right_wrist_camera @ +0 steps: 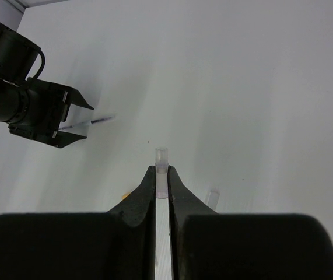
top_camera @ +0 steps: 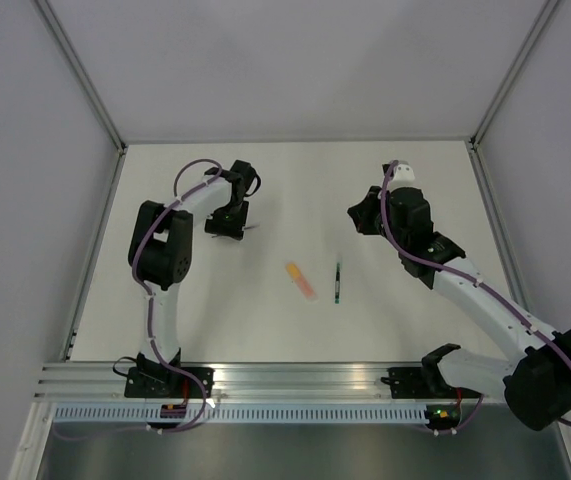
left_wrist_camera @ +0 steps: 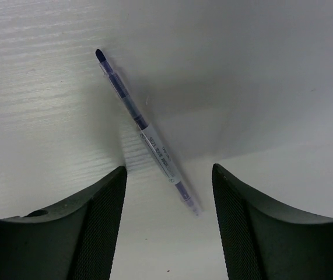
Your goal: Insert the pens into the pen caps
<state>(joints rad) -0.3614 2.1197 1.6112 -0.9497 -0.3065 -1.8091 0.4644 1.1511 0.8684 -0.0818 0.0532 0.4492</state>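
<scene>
The thin clear and blue-purple pen (left_wrist_camera: 143, 128) lies slantwise on the white table, its near end between my left gripper's (left_wrist_camera: 169, 169) open, empty jaws; it also shows in the top view (top_camera: 252, 228) beside the left gripper (top_camera: 227, 226). My right gripper (right_wrist_camera: 161, 169) is shut on a small clear-grey pen cap (right_wrist_camera: 162, 156), whose end sticks out past the fingertips, held above the table (top_camera: 365, 215). The pink-orange marker (top_camera: 301, 281) and the dark pen with green (top_camera: 337, 283) lie mid-table, between the arms. The yellow-orange cap is in view, on the marker.
In the right wrist view the left gripper (right_wrist_camera: 38, 108) hangs over the thin pen (right_wrist_camera: 90, 122). A faint pale tube shape (right_wrist_camera: 213, 198) lies right of my right fingers; I cannot tell what it is. Metal posts (top_camera: 85, 80) frame the table.
</scene>
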